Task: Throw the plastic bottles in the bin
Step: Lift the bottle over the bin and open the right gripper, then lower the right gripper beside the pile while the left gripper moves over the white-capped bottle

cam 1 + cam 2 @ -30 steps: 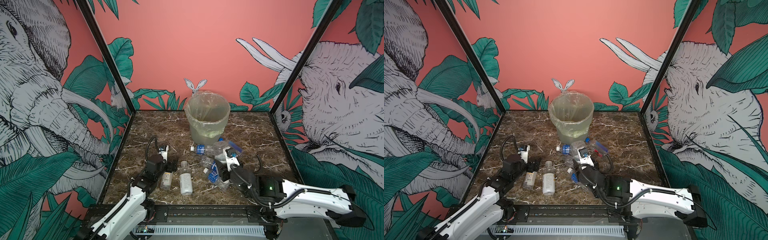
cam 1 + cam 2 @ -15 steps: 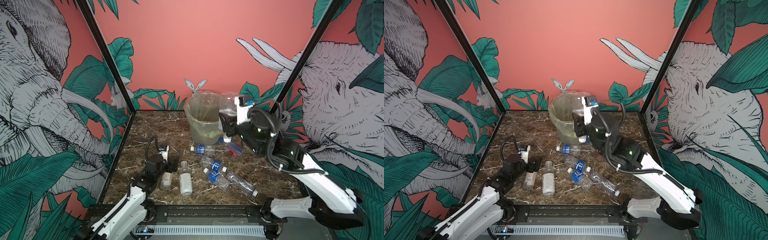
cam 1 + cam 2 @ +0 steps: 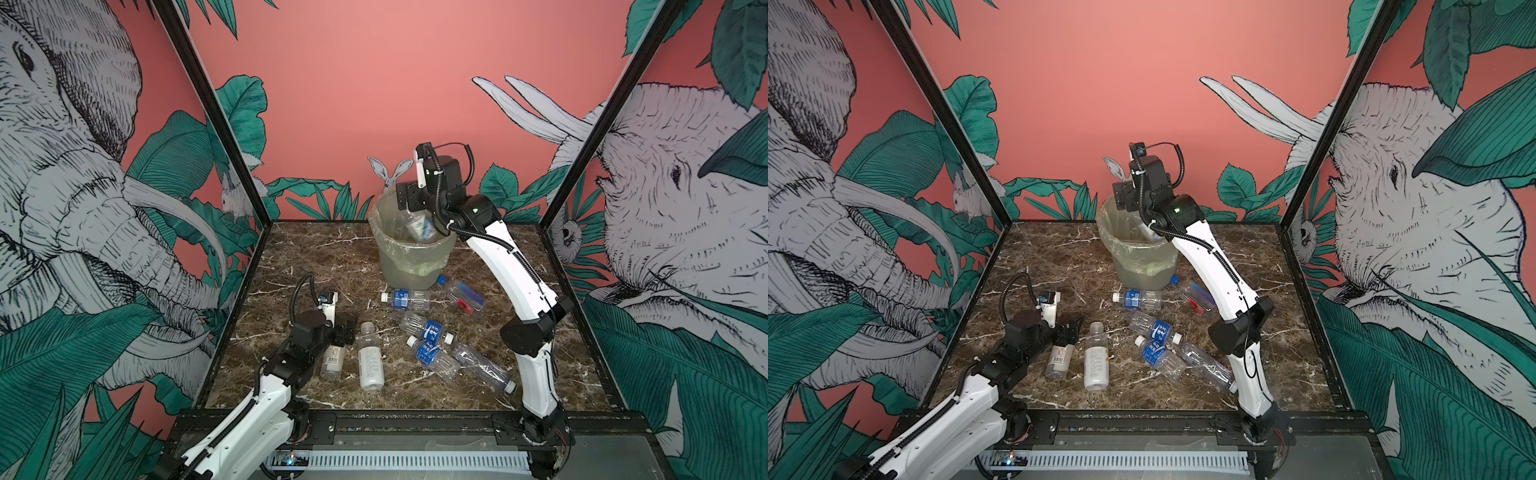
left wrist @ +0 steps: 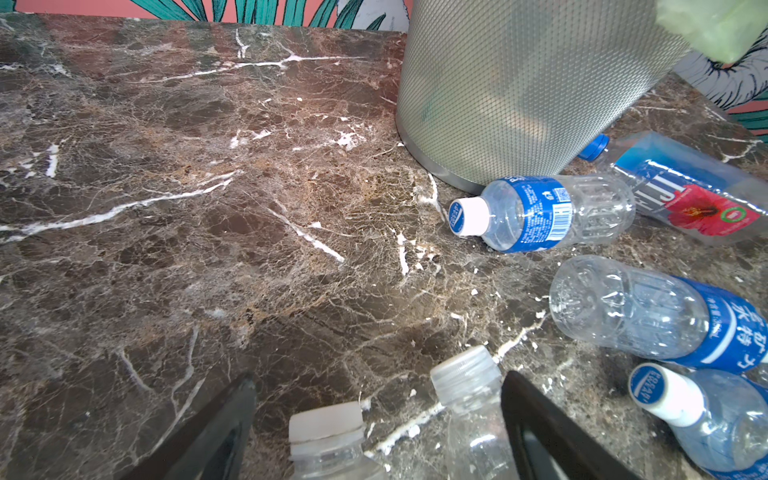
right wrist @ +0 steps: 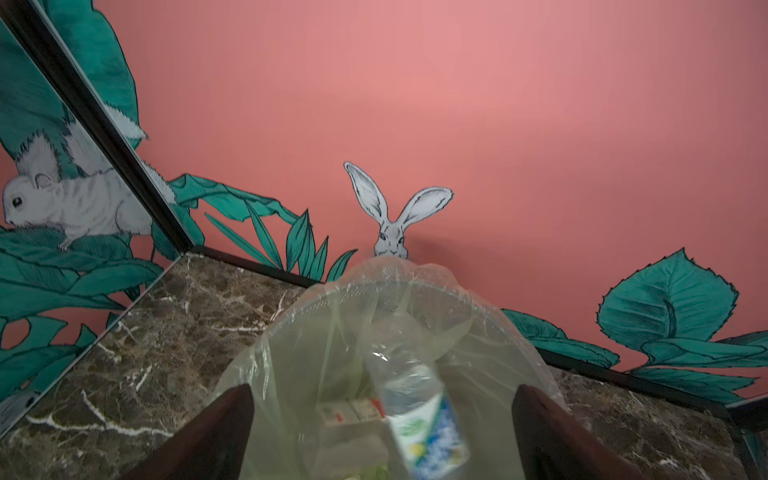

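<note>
My right gripper hangs open over the bin, a grey-green bucket with a clear bag over its rim, seen in both top views. A clear bottle with a white, blue and green label is loose between the spread fingers, dropping into the bag. My left gripper is open low at the front left, its fingers straddling the caps of a small clear bottle and a white bottle. Several more plastic bottles lie on the table, among them one with a blue label and a red-and-blue one.
Three bottles lie in a heap at the front middle: two with blue labels and a clear one. The right arm passes to the right of them. Painted walls close the marble table at the back and both sides.
My right arm has swung further over the bin and its jaws have opened, letting go of the bottle, which now falls into the bag. The left arm has not moved.
</note>
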Robot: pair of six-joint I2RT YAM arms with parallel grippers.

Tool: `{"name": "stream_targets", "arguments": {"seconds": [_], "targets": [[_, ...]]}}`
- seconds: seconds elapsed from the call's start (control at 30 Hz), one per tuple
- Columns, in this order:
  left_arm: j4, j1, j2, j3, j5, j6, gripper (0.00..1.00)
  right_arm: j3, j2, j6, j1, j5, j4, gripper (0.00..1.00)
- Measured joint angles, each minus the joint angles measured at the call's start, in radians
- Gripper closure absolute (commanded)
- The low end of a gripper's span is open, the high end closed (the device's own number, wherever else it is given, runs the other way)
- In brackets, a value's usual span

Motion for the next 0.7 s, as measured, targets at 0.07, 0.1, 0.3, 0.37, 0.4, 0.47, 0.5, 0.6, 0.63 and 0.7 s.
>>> {"name": "stream_targets", "arguments": {"seconds": [0.07, 0.1, 0.3, 0.37, 0.4, 0.47, 0.5, 0.6, 0.63, 0.7], "targets": [[0.000, 0.000, 0.000, 0.000, 0.000, 0.000, 0.07, -0.080, -0.065, -0.003, 0.001, -0.007, 0.013, 0.01], [0.000, 0.000, -0.001, 0.000, 0.000, 0.000, 0.07, -0.143, -0.118, -0.004, 0.003, -0.013, 0.022, 0.01], [0.000, 0.000, -0.015, 0.000, -0.005, -0.002, 0.01, -0.476, -0.426, -0.002, 0.005, -0.032, 0.099, 0.01], [-0.001, 0.000, -0.018, 0.000, -0.008, -0.004, 0.00, -0.599, -0.521, -0.001, 0.005, -0.029, 0.136, 0.01], [-0.002, 0.000, -0.020, 0.000, -0.010, -0.004, 0.01, -0.650, -0.556, 0.000, 0.005, -0.027, 0.146, 0.01], [-0.003, 0.000, -0.024, 0.000, -0.013, -0.005, 0.00, -0.767, -0.627, 0.000, 0.005, -0.023, 0.168, 0.01], [-0.003, 0.000, -0.026, 0.000, -0.016, -0.006, 0.00, -0.818, -0.654, 0.001, 0.004, -0.021, 0.175, 0.01], [-0.014, 0.000, -0.034, 0.000, -0.035, -0.016, 0.00, -0.964, -0.722, 0.003, 0.004, -0.017, 0.188, 0.01], [-0.023, 0.000, -0.037, 0.001, -0.039, -0.019, 0.00, -1.016, -0.745, 0.005, 0.003, -0.015, 0.192, 0.01], [-0.039, -0.007, -0.040, 0.004, -0.050, -0.024, 0.00, -1.106, -0.789, 0.010, 0.003, -0.012, 0.200, 0.01]]}}
